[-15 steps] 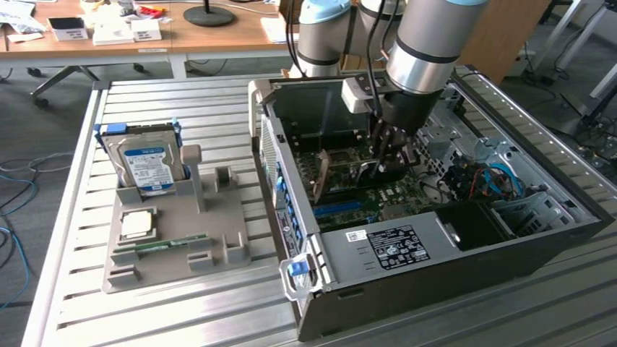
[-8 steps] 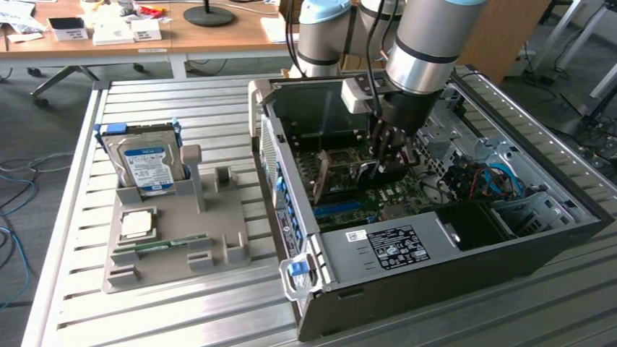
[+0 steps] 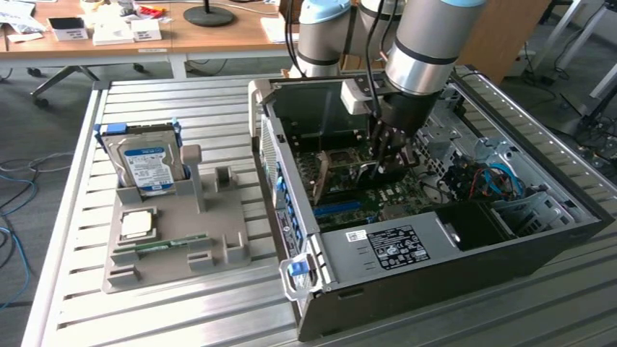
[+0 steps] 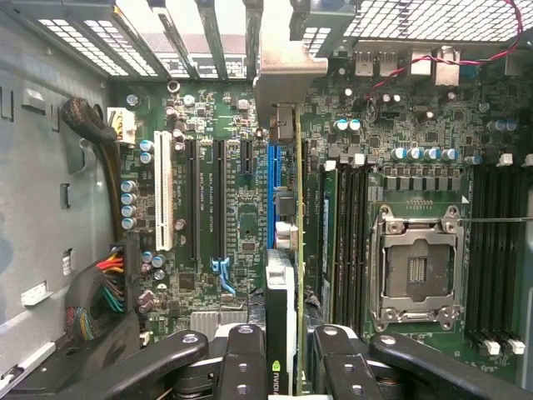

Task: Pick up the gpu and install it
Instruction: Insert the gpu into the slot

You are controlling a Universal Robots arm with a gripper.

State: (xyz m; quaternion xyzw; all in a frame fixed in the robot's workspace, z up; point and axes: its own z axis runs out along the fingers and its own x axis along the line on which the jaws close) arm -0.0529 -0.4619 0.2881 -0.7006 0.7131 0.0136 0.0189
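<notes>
- The black, ribbed fingers point(image 4: 243, 367) are clenched on the gpu point(image 4: 297, 250), one on each face of the card.
- In the wrist view the gpu is seen edge-on: a thin green board edge with a finned silver block and a dark strip with a green logo beside it.
- Its bright, flat metal bracket point(image 4: 283, 50) sits at the far end, against the row of perforated silver slot covers point(image 4: 166, 37) in the case wall.
- The card stands upright beside the long blue slot point(image 4: 272, 179); its lower edge is not at that slot, which lies open.
- In the exterior view the gpu point(image 3: 339, 165) stands inside the open case, under the dark wrist of the silver-and-grey arm point(image 3: 424, 43).
- Around it lies the green motherboard point(image 4: 241, 225), studded with small round capacitors, with a white slot point(image 4: 164, 192), black slots and a square silver-framed processor socket point(image 4: 414, 267).
- The black steel computer case point(image 3: 463, 271) lies on its side on a table point(image 3: 173, 318) of ribbed aluminium slats, with a labelled grey power box point(image 3: 395, 246) in one corner.
- Well apart, on the exterior view's left, a grey moulded holder point(image 3: 217, 217) carries an upright silver hard drive point(image 3: 147, 165) with a blue-white label and a narrow green memory stick point(image 3: 169, 243) lying flat.
</notes>
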